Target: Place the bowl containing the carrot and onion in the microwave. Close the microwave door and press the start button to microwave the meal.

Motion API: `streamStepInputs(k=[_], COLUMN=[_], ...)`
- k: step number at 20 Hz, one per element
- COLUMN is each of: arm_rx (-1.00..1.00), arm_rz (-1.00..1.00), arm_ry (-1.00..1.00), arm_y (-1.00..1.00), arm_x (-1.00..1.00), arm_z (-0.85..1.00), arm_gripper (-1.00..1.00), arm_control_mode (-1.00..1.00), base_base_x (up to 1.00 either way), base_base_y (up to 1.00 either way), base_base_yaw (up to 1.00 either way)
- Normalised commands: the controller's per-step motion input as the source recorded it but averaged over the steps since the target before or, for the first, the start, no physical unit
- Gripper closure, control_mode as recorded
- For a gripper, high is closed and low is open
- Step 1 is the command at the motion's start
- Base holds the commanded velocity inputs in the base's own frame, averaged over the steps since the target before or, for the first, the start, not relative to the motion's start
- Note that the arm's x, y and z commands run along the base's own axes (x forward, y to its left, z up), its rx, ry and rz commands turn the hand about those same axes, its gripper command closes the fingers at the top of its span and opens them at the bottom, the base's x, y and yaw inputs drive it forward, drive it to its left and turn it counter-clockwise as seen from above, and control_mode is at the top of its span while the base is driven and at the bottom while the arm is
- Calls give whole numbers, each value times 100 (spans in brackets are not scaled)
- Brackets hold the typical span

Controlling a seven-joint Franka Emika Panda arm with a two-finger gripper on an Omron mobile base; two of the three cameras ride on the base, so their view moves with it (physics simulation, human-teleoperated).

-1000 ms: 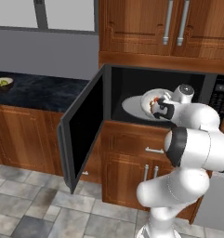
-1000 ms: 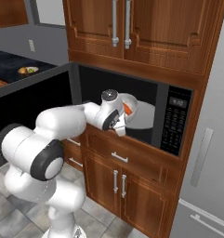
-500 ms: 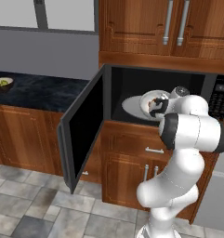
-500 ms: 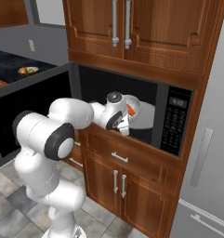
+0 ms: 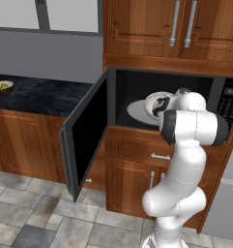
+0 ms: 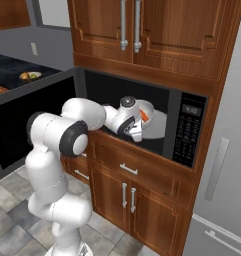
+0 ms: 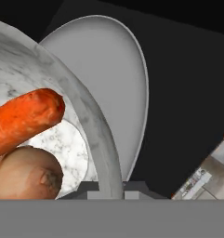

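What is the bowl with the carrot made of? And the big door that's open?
The bowl looks like polished marble or glazed stoneware: white with grey veins and a smooth rim. The microwave door seems to have a grey metal or plastic frame around a glossy black glass window.

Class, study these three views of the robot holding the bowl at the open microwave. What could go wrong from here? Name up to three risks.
1. The gripper pinches only the bowl rim, so the bowl may tip or slip as it lowers to the turntable.
2. The carrot and onion lie loose in the bowl and might roll out.
3. The microwave door stands wide open beside the arm; a careless withdrawal might knock it.
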Motion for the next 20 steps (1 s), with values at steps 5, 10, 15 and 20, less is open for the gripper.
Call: streamStepInputs(k=[5,10,15,20], arm_rx=[4,2,0,-1], arm_rz=[0,0,0,0], arm_ry=[0,1,0,0], arm_y=[-15,-7,0,6], arm_x=[48,53,24,-36], arm_z=[-25,-34,0,25], arm_gripper=[100,100,-100,-100], arm_control_mode=[-100,-100,-100,-100], base_base_x=[0,0,0,0], base_base_y=[0,0,0,0], base_base_yaw=[0,0,0,0])
